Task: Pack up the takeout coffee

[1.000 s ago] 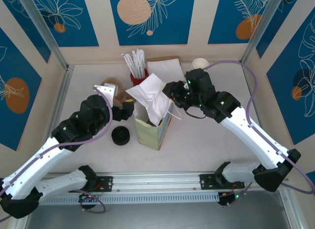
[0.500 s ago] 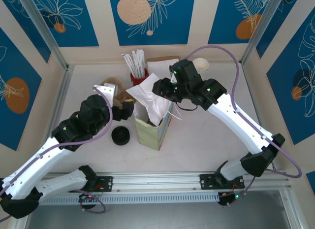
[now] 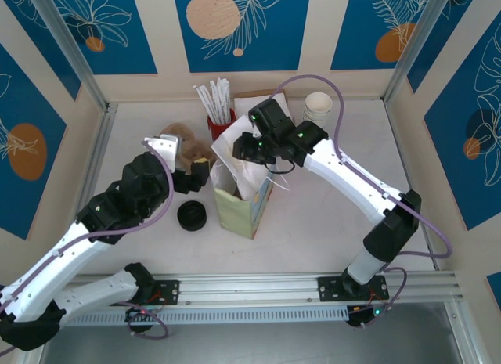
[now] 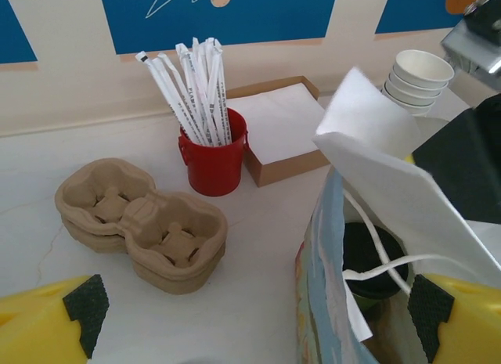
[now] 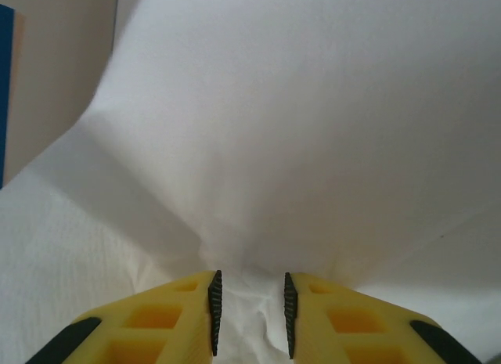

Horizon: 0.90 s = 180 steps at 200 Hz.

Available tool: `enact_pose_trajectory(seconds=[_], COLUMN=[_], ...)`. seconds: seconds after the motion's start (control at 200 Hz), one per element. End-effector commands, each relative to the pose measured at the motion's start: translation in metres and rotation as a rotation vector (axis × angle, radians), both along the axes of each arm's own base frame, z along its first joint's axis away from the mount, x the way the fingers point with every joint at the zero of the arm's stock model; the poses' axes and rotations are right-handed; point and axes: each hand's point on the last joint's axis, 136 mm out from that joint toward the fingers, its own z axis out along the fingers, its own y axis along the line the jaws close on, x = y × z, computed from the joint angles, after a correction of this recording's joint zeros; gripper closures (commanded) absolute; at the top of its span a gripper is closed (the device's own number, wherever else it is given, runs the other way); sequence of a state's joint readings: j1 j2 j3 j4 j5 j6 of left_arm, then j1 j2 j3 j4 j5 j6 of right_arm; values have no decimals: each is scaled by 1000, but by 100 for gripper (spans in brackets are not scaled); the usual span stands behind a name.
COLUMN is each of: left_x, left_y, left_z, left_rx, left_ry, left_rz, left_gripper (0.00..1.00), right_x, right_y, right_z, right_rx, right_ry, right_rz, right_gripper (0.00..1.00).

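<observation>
Takeout coffee (image 4: 365, 245) sits down inside the paper bag (image 3: 235, 211); left wrist view catches its black lid through the bag mouth, at 4 o'clock in that view. Cup looks upright, long axis vertical; this is a judgement, since the body is sunk in the bag. Napkin (image 3: 252, 176) stands out of the mouth, over the cup.

Right gripper (image 5: 250, 313) closing on a bunched fold of that napkin, jaws narrow, tissue between the pads. From above it sits at 12 o'clock of the bag mouth, so the cup lies at 6 o'clock from it and lower down; this is the nearer arm.

Left gripper (image 3: 200, 176) released, jaws wide, nothing held, at 9 o'clock of the bag.

Hard to make out: cup's side is buried in the bag, a white handle cord crosses the lid, and from above the napkin covers the cup. Loose black lid (image 3: 192, 215) on the table at 6 o'clock of the left gripper, not the coffee
</observation>
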State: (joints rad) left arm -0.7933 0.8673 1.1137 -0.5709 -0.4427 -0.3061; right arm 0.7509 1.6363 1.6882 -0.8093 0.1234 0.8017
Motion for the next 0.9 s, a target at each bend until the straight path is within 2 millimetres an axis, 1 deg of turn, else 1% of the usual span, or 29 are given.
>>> enact_pose_trajectory(seconds=[0.0,0.13,0.26,0.325,0.39,0.46,0.53,0.76,0.895], left_x=[-3,-5,-6,-6,-6,-6,-7,-8,-6], left_y=[9,12,14,13,14,14,15,17,15], left_z=[-4,-3,-4,-4,-5,-6,-6,-5,-7], left_rx=[18,22,25,23,26,27,27,26,28], left_ry=[2,-3,-5,-4,-2,0,0,-6,0], left_rz=[26,29,33,31,33,31,34,36,38], left_gripper=[1,1,1,0,1,1,1,1,1], right_x=[-4,-6,-6,-6,-7,-8,-9,-22,-29], right_y=[-4,-10,-15,-17,-18,-19,-20,-17,-27], right_z=[-6,-25,-40,-43,-39,-27,-10,54,89], right_rx=[-58,-126,-174,-189,-190,-185,-171,-25,31], right_ry=[2,42,60,67,63,43,7,-109,-204], right_rz=[21,23,13,8,10,9,11,59,63], right_gripper=[70,71,72,73,73,73,73,72,68])
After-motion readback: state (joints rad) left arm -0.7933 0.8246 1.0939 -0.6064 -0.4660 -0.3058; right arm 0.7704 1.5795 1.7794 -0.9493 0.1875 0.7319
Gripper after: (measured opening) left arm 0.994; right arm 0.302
